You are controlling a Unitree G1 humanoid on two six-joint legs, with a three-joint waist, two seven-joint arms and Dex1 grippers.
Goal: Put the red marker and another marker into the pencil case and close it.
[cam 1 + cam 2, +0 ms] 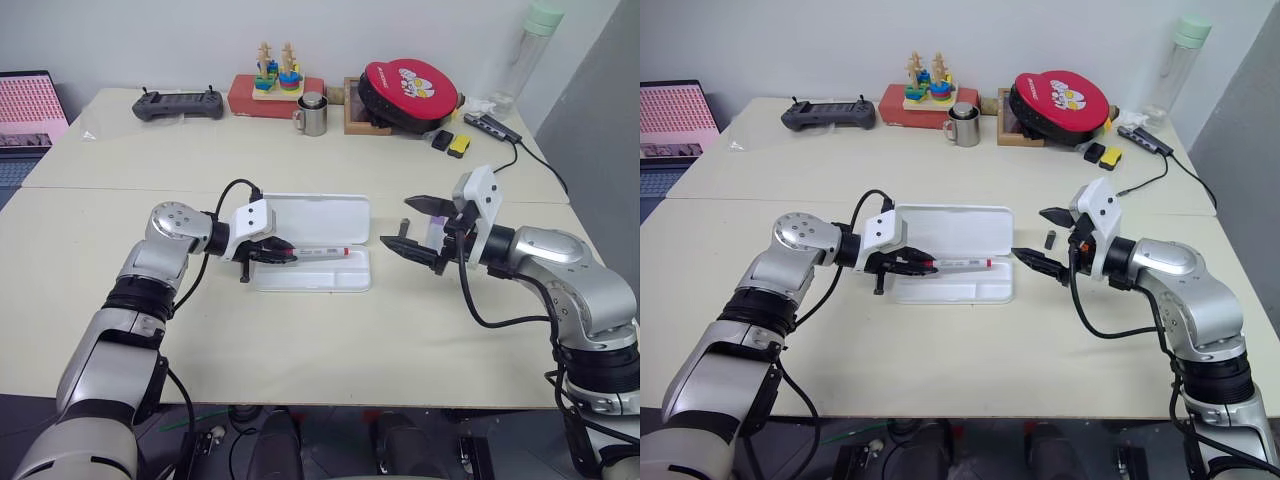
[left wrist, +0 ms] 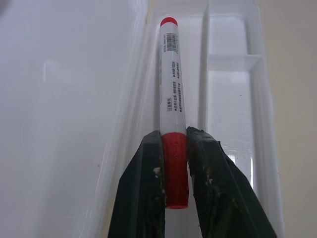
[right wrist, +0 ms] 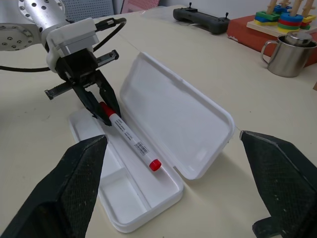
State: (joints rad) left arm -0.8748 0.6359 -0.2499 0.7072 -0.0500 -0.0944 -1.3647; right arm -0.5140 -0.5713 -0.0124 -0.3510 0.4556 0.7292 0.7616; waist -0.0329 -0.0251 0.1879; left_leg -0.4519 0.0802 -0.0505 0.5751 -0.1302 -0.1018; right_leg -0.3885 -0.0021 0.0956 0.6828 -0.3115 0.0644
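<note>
The pencil case (image 1: 312, 272) was laid open in the middle of the worktop (image 1: 300, 340). The red marker (image 1: 320, 253) was laid long-ways left to right in its tray. Its cap was pinched by the left hand (image 1: 272, 252). The right hand (image 1: 425, 230), just right of the case, was held wide apart and empty. Small print and a barcode on the marker could not be read.

A pale cream worktop (image 1: 300, 330) stands against a plain white wall (image 1: 200, 40); a grey panel (image 1: 600, 110) is at the right.
</note>
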